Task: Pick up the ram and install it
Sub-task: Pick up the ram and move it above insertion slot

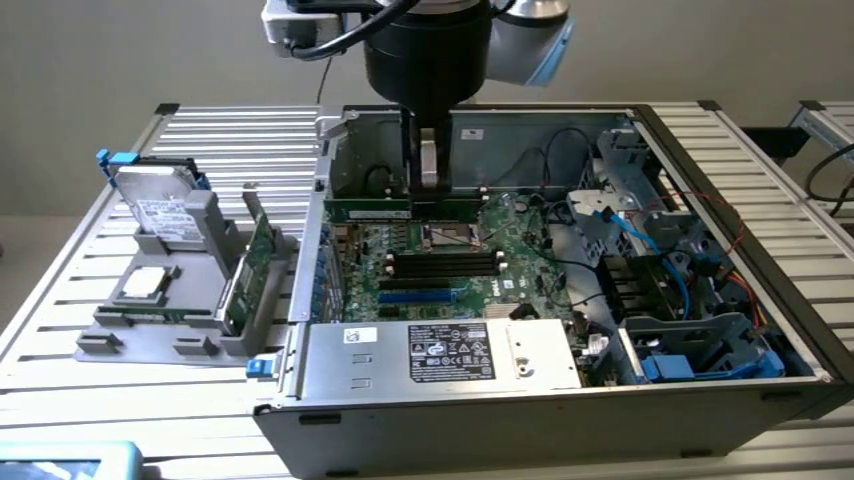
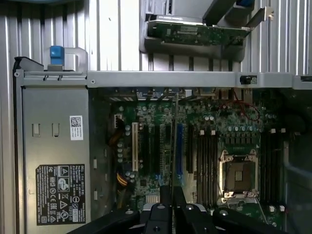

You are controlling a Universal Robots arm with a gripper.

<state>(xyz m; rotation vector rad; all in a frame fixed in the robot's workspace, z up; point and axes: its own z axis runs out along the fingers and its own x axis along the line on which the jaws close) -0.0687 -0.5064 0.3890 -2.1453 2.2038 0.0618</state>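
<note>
The gripper [image 1: 430, 190] is pinched almost together on the ram [image 1: 380, 211]. It clamps the thin green stick by its flat faces so that it runs level, with more of it reaching to the exterior view's left of the fingers. In the wrist view the ram [image 2: 172, 141] shows edge-on, a thin line running out from the gripper [image 2: 170, 195]. It hangs above the open computer case [image 1: 534, 425], over the motherboard [image 1: 400, 250]. The CPU socket [image 1: 447, 236] and black memory slots [image 1: 447, 266] lie just below the gripper. The power supply [image 1: 441, 352] sits in front of them in the exterior view. A grey holder [image 1: 147, 335] with an expansion card [image 1: 254, 265] stands outside the case.
</note>
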